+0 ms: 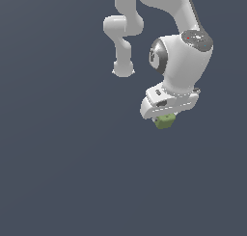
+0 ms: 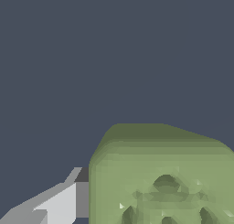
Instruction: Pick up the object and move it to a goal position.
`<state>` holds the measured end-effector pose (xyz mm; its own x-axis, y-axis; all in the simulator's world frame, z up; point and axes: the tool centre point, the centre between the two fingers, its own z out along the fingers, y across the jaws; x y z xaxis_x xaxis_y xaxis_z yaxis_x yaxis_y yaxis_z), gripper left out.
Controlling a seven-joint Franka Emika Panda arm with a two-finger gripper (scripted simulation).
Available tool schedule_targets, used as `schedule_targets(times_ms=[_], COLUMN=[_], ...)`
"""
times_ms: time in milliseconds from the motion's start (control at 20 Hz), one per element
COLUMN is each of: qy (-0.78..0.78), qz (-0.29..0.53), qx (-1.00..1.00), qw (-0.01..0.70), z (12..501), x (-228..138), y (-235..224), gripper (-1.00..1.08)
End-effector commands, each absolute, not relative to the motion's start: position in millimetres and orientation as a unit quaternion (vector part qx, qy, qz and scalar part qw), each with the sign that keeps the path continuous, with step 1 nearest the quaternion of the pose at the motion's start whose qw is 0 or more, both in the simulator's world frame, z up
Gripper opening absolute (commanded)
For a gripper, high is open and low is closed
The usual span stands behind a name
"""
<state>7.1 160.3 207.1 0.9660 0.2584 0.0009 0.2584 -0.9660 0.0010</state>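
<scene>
Olive-green cube (image 1: 165, 121) tucked just beneath the white gripper (image 1: 166, 117), seemingly clamped between widely spread jaws with one finger (image 2: 55, 205) touching its side, though grip hard to confirm; liable to slip out if jolted in transit.
</scene>
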Motion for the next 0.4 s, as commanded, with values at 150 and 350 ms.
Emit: schedule_targets(times_ms=[150,350], qy=[0.129,0.129], qz=[0.000,0.000], qx=[0.992,0.992], qw=[0.000,0.000], z=[222.1,222.4], x=[2.2,3.3], y=[180.9,181.7], gripper=[-1.00,-1.00])
